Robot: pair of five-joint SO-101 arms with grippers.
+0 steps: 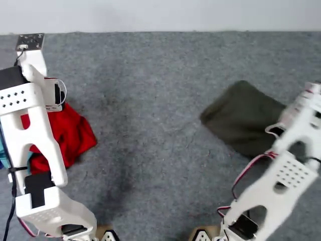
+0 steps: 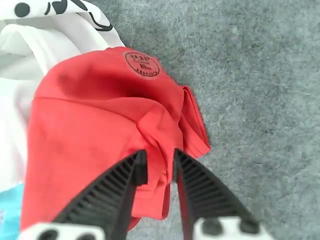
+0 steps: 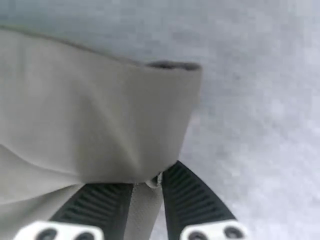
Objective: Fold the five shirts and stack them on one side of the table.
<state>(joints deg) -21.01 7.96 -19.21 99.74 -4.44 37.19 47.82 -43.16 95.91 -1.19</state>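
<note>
The left arm (image 1: 35, 135) stands at the near left, over a pile of shirts at the left side of the table (image 1: 150, 90). The red shirt (image 2: 100, 125) lies on top of the pile. A white shirt (image 2: 20, 60) is under it, and a bit of blue cloth (image 2: 7, 215) peeks out at the edge. The left gripper (image 2: 160, 167) has its fingers part open, and they hover over the red cloth. That pinch is tiny, so I think the cloth could slip out. A pull could also drag the red shirt off the white one and mess up the pile. The arm is bent over, with its gripper pointing down at the pile.

Well apart, on the right, lies the dark shirt (image 1: 241, 118). The right gripper (image 3: 147, 187) has its fingers closed on an edge of it, and the cloth hangs folded over in front of them. I think this edge could slide free, or the fold could land crooked if only one corner gets pulled. The right arm (image 1: 286, 175) leans in from the near right and reaches over the near right side of the dark shirt.
</note>
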